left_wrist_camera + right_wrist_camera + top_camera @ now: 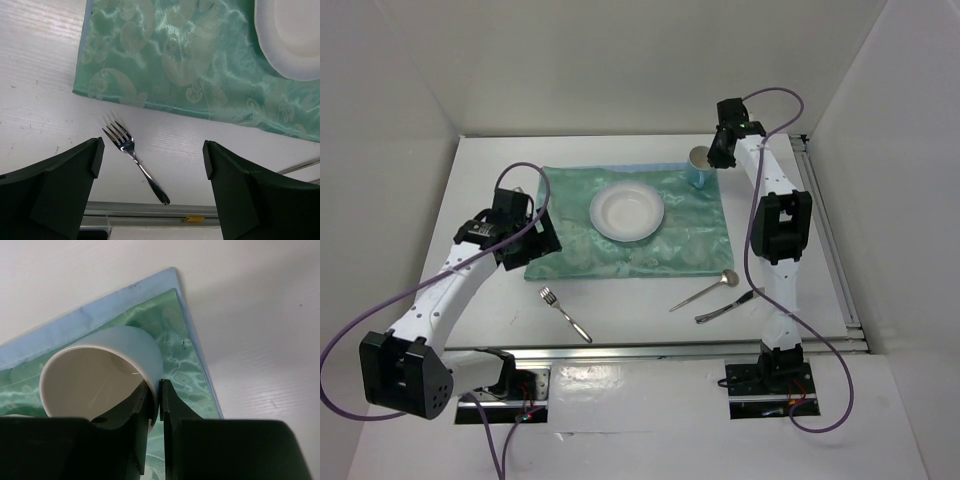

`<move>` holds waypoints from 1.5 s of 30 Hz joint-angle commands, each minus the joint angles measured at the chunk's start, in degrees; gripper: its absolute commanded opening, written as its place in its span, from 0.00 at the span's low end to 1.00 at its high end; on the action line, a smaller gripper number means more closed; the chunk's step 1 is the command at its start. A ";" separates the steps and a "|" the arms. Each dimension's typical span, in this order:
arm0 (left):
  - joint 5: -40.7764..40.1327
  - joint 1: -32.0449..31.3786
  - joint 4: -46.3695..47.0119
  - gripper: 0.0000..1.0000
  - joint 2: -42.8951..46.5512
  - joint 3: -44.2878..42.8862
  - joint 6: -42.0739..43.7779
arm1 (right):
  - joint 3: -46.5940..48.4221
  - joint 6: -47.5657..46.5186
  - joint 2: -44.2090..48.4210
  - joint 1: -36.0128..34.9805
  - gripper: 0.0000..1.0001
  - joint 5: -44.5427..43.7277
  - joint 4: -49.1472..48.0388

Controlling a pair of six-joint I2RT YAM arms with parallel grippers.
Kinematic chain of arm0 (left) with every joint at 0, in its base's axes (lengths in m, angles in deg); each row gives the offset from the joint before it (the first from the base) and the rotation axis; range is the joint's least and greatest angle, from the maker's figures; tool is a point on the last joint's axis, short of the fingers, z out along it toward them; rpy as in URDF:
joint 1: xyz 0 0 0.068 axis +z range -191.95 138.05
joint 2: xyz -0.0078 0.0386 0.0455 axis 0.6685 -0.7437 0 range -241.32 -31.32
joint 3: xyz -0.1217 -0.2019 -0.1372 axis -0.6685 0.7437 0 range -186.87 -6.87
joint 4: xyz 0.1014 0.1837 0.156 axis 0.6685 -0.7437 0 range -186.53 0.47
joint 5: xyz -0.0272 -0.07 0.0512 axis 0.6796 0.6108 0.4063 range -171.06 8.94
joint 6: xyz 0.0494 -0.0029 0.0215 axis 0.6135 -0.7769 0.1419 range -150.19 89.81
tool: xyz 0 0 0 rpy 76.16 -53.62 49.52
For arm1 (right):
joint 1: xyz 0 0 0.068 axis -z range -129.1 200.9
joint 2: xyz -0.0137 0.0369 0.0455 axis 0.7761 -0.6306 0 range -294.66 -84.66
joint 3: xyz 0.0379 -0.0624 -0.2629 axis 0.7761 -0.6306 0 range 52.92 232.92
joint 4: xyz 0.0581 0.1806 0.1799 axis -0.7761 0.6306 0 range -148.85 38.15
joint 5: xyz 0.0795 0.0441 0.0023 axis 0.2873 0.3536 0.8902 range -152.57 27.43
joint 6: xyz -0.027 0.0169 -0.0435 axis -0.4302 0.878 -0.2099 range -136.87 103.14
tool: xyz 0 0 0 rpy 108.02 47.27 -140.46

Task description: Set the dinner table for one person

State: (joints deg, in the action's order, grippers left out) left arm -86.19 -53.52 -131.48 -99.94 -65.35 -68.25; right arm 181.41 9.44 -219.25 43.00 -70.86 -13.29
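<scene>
A green marbled placemat (570, 240) lies on the white dinner table (620, 315) with a white plate (627, 213) on it. My right gripper (716, 160) is shut on the rim of a pale blue cup (699, 165) at the mat's far right corner; in the right wrist view one finger is inside the cup (95, 375) and one outside. My left gripper (542, 240) is open and empty over the mat's near left corner. A fork (565, 313) lies on the table below it and shows between the open fingers in the left wrist view (137, 160).
A spoon (705, 290) and a knife (728, 306) lie side by side on the table at the near right. A metal rail (650, 348) runs along the front edge. White walls close in the back and both sides.
</scene>
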 commanded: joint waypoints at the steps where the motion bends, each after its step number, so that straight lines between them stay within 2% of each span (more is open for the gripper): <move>1: 0.73 -0.29 0.38 1.00 1.65 1.70 -3.50 | 3.61 0.77 0.38 -0.36 0.00 0.47 -1.62; 9: 0.20 -0.82 0.38 1.00 1.65 7.41 -10.18 | 3.09 0.77 -0.68 -0.89 0.11 0.47 -1.62; 12: 0.73 -0.82 0.38 1.00 1.65 8.73 -11.85 | 3.09 0.77 -0.68 -0.89 0.16 0.47 -1.62; 15: 0.73 -0.82 -0.23 1.00 0.42 10.14 -13.52 | 3.09 0.77 -0.68 -0.89 0.27 1.00 -1.62; 16: 1.43 -0.82 -0.23 1.00 0.42 10.14 -14.05 | 3.09 0.77 -0.68 -0.89 0.27 1.00 -1.62; 17: 1.96 -0.82 -0.23 1.00 0.42 10.75 -14.66 | 3.09 0.77 -0.68 -0.89 0.43 1.00 -1.62; 20: 2.66 -2.04 0.29 1.00 0.42 12.15 -16.25 | 3.09 0.77 0.02 -0.89 0.68 2.05 -1.62; 23: 2.05 -2.57 0.29 1.00 0.42 12.16 -17.48 | 3.09 0.77 0.73 -0.89 0.85 2.05 -2.14; 24: 2.57 -2.58 0.29 1.00 0.42 12.94 -18.61 | 3.09 0.77 1.25 -0.89 0.94 2.05 -2.14; 26: 3.19 -3.10 3.26 1.00 -0.20 14.00 -18.63 | 3.70 0.77 2.65 -0.89 1.00 2.05 -1.62; 29: 3.81 -3.63 4.78 0.98 -2.65 15.32 -19.42 | 3.18 0.77 7.30 -0.89 1.00 4.16 -1.62; 33: 4.33 -4.15 5.30 0.94 -5.82 17.07 -21.61 | -4.62 0.15 17.67 0.34 1.00 4.69 -5.82; 37: 4.86 -5.47 8.20 0.83 -7.32 18.40 -24.68 | -9.03 0.15 26.54 1.74 1.00 6.09 -7.68; 45: 4.77 -9.34 10.49 0.68 -11.08 21.48 -30.40 | -12.46 -0.99 31.83 1.75 0.96 5.57 -8.21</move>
State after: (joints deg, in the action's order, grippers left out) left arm -81.93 -62.40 -122.98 -108.70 -45.14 -95.35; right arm 171.75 9.40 -186.42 44.82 -65.38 -20.80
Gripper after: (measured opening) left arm 0.688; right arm 0.963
